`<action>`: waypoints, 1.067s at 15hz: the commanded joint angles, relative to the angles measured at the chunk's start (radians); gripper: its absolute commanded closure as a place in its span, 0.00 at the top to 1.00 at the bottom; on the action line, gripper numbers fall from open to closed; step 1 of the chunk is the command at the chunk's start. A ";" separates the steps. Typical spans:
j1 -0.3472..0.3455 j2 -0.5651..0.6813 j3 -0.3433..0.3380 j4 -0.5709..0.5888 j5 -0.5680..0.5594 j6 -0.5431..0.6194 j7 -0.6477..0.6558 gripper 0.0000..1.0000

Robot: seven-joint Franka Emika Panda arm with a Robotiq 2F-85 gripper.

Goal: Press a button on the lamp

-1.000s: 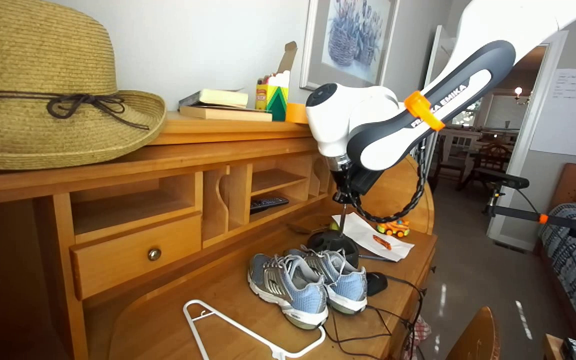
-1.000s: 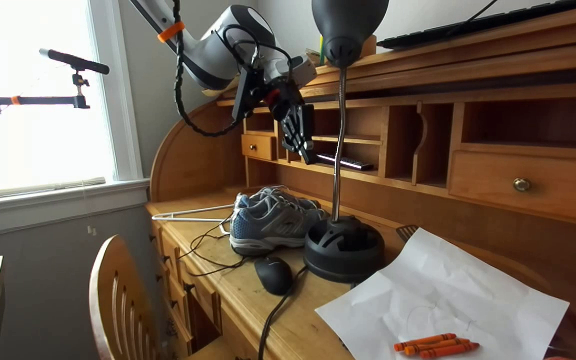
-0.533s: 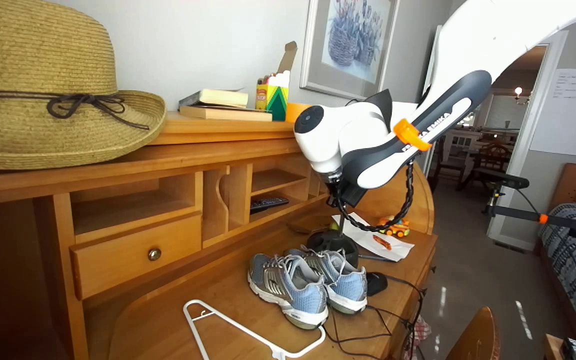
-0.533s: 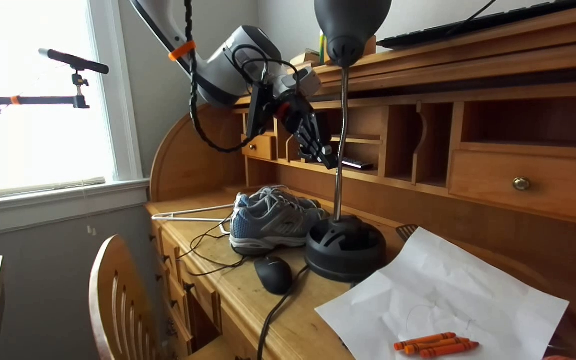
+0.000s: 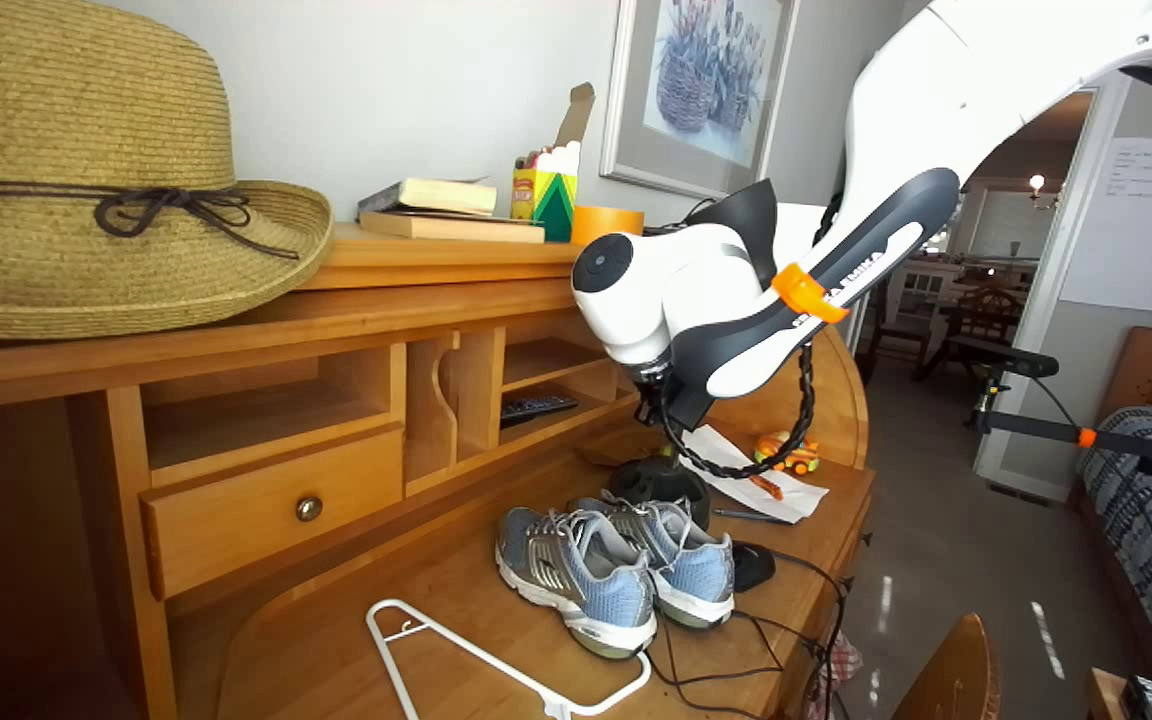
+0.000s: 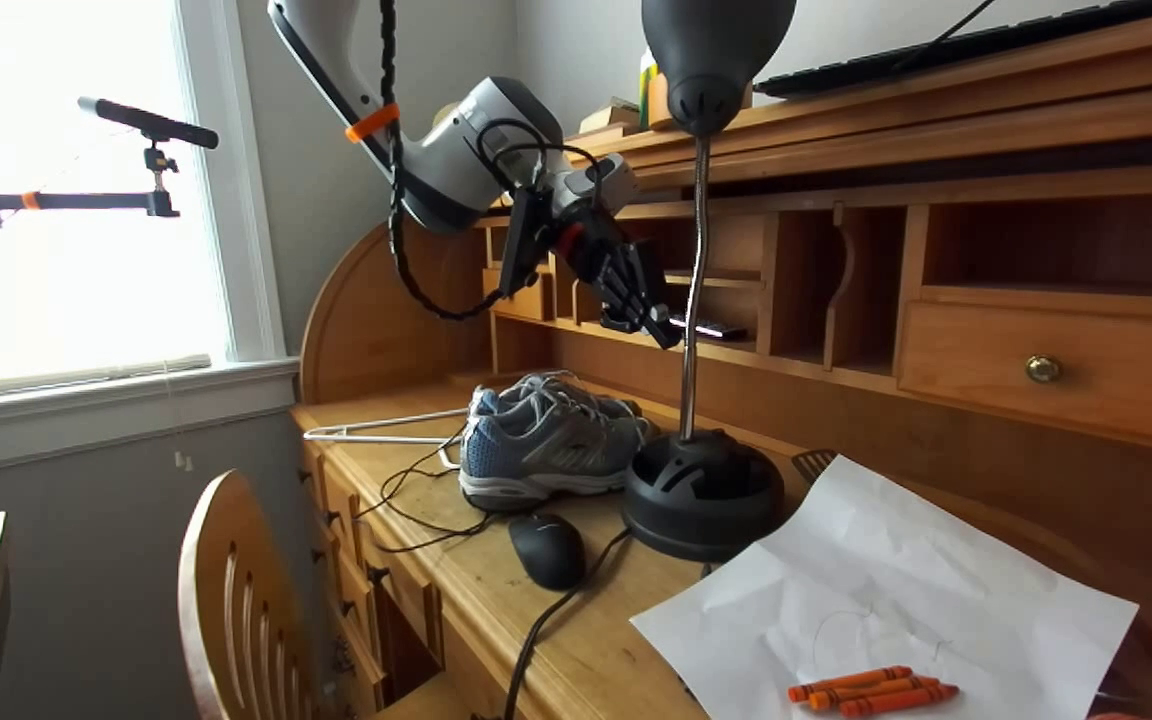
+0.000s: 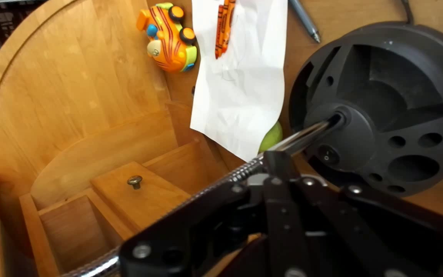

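The lamp has a black cone-shaped head [image 6: 716,55], a thin silver gooseneck stem [image 6: 695,300] and a round black base [image 6: 704,510] on the desk. Its head [image 5: 751,220] also shows behind my arm in an exterior view. In the wrist view the base [image 7: 363,142] is at the right, with a small round rocker switch [image 7: 327,154] near the stem's foot. My gripper [image 6: 674,338] is shut and empty, pointing slantwise down, its tips right beside the stem, above the base. In the wrist view the fingertips [image 7: 282,159] overlap the stem; contact is likely but not certain.
Grey-blue shoes [image 6: 551,440] stand against the base's side. A black mouse [image 6: 548,552] and cords lie in front. Paper [image 6: 886,590] with crayons [image 6: 871,690], a toy car [image 7: 171,40] and a pen [image 7: 305,21] lie nearby. Desk cubbies [image 5: 556,370] rise behind.
My arm has moved down and toward the lamp, bringing the shut gripper to the stem. The lamp, with its base, has shifted slightly away from the shoes.
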 commanded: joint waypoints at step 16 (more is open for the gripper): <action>-0.021 0.152 -0.016 0.094 -0.263 0.100 0.143 0.00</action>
